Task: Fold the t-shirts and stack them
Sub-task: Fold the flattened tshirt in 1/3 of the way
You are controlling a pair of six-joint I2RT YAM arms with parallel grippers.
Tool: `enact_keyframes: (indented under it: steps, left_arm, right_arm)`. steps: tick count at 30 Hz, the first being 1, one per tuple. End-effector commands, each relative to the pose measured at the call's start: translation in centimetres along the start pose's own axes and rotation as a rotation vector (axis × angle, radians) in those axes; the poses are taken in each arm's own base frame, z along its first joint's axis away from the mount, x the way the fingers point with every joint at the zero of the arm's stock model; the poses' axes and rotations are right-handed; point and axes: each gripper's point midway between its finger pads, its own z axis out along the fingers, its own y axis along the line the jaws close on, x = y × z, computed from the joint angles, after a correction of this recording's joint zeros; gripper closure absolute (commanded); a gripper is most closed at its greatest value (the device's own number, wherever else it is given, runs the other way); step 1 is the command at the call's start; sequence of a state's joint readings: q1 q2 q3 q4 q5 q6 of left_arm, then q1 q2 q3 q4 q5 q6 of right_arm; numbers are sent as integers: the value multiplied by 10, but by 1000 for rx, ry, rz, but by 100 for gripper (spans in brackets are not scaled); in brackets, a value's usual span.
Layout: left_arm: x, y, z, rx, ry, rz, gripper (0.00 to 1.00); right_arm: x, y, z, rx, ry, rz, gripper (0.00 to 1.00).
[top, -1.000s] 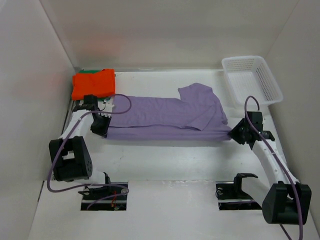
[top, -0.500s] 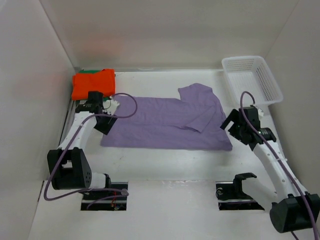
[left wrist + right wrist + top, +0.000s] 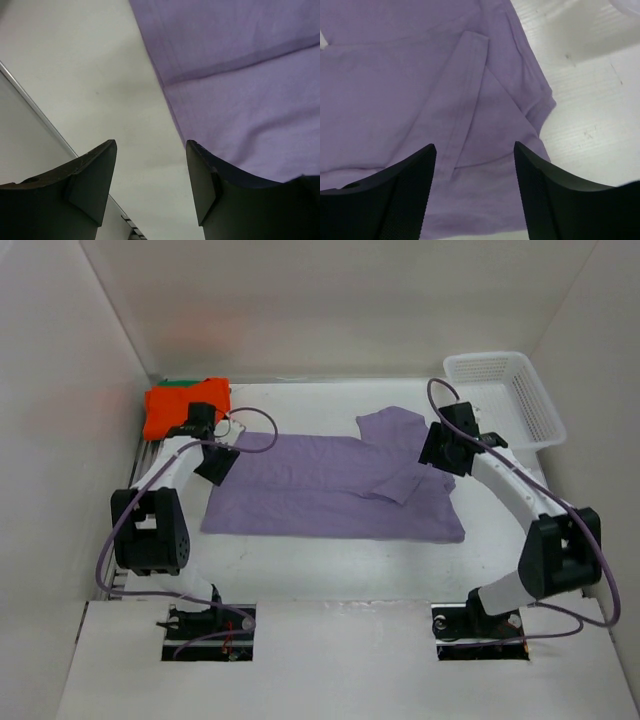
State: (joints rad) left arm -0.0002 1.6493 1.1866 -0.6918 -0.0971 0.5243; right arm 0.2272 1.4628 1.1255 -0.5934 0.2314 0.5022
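A lavender t-shirt (image 3: 330, 485) lies spread flat across the middle of the table, with a sleeve folded over its right part (image 3: 470, 100). A folded orange t-shirt (image 3: 185, 405) rests at the back left on a green one (image 3: 175, 384) that only peeks out behind it. My left gripper (image 3: 215, 462) hangs open over the lavender shirt's left edge (image 3: 235, 85), nothing between its fingers. Above the shirt's right end, near the folded sleeve, my right gripper (image 3: 438, 452) is open and empty too.
A white mesh basket (image 3: 503, 400) stands at the back right corner. White walls close in the table on the left, back and right. Both arm bases sit at the near edge.
Both grippers have let go of the lavender shirt's near hem, which now lies flat, and opened. Both arms have moved away toward the back of the shirt.
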Motion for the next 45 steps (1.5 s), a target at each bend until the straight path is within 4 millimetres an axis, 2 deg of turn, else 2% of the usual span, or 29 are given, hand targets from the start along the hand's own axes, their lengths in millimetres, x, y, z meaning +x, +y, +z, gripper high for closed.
enact_keyframes:
  steps: [1, 4, 9, 12, 16, 21, 24, 30, 36, 42, 45]
  left_arm:
    - [-66, -2, -42, -41, -211, 66, 43]
    - [-106, -54, -67, 16, -320, 230, 42]
    - [-159, -179, -96, 142, -470, 565, 40]
    - [-190, -248, -97, 201, -541, 682, 39]
    - [-222, -326, -88, 284, -612, 748, 41]
    - [-235, -407, -90, 394, -706, 809, 40]
    - [-237, -428, -80, 404, -713, 838, 39]
    - [-241, -445, -61, 411, -696, 853, 39]
    - [-243, -452, -42, 386, -677, 860, 39]
    - [-239, -454, -37, 388, -666, 891, 46]
    - [-231, -453, -42, 402, -652, 911, 47]
  right_arm:
    - [-32, 18, 10, -42, -58, -36, 34]
    - [-27, 19, 18, -41, -33, -34, 38]
    - [9, -7, 7, -17, -7, 57, 40]
    - [41, -32, -5, -11, -6, 171, 35]
    - [81, -70, -10, 35, 18, 252, 34]
    - [101, -105, -1, 76, 48, 346, 34]
    - [100, -106, 0, 49, 55, 372, 34]
    - [98, -107, -1, 51, 49, 368, 33]
    - [100, -107, 0, 52, 55, 366, 32]
    - [98, -107, -2, 48, 47, 366, 32]
    - [97, -106, -3, 47, 40, 366, 32]
